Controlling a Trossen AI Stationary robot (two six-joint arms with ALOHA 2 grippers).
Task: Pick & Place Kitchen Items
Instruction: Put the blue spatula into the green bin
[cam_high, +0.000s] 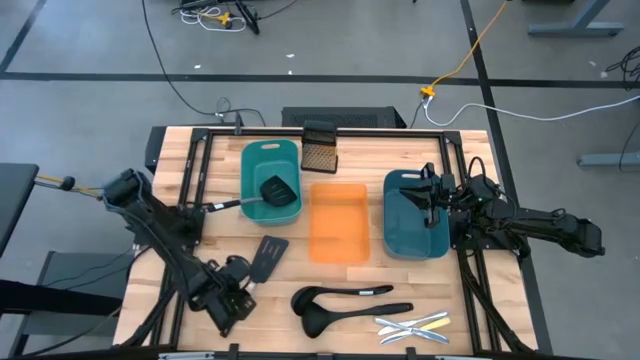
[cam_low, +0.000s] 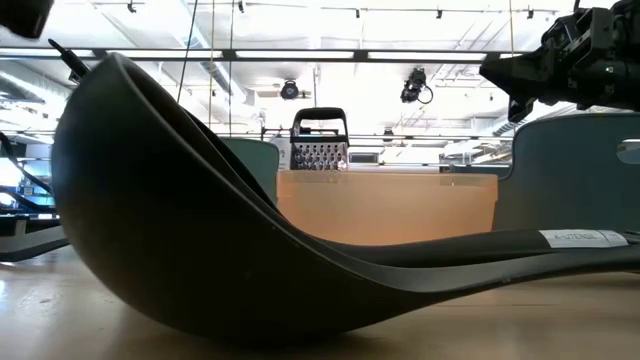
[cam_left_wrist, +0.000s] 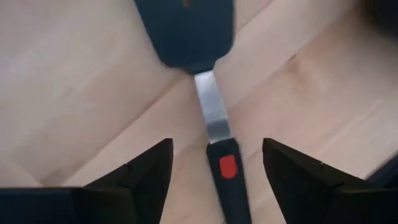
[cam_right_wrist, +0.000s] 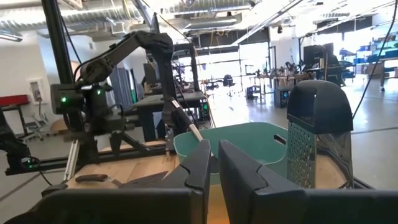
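Note:
A black-headed spatula (cam_high: 266, 255) lies flat on the wooden table, its head (cam_left_wrist: 186, 31) toward the trays and its black handle (cam_left_wrist: 227, 171) under my left gripper (cam_high: 238, 284). That gripper (cam_left_wrist: 217, 146) points down, open, one finger on either side of the handle without touching it. A second spatula (cam_high: 278, 190) lies with its head in the teal tray (cam_high: 270, 148), its handle over the tray's left rim. Two black ladles (cam_high: 345, 303) and some small cutlery (cam_high: 412, 325) lie near the front edge. My right gripper (cam_high: 432, 192) waits, shut, above the blue tray (cam_high: 412, 245).
An orange tray (cam_high: 337, 222) stands between the teal tray and the blue one. A box grater stands at the far edge. The low view is mostly filled by a ladle's bowl (cam_low: 200, 230). Bare wood lies left of the spatula.

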